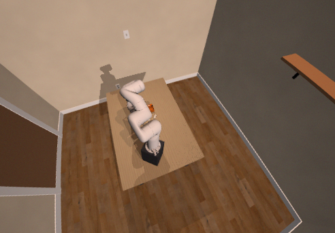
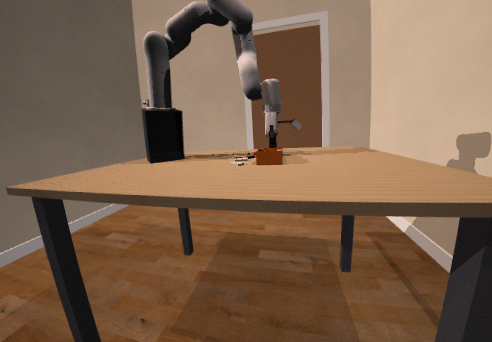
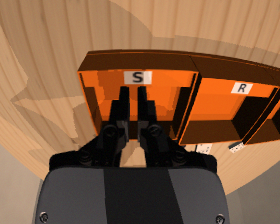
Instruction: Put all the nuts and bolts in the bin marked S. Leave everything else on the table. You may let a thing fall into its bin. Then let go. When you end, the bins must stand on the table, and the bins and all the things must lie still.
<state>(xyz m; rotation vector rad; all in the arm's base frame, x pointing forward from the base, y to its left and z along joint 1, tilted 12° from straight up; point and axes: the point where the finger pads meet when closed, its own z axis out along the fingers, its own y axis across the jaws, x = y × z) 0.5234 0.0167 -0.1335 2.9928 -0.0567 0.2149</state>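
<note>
My gripper points down over the bin marked S. Its fingertips are low, near rim height. The fingers are almost together, with a narrow gap. I can make out nothing held in the gap. Bin S is orange and open, with its label on the wall beyond the fingertips. The fingers and shadows hide part of its floor, and no nut or bolt can be made out there. Small loose things lie on the table beside the orange bins, too small to name in the top and exterior views.
The bin marked R stands against bin S, and a third orange bin is beyond it, cut by the frame edge. Two white pieces with dark dots, one near bin R and another farther right, lie on the table.
</note>
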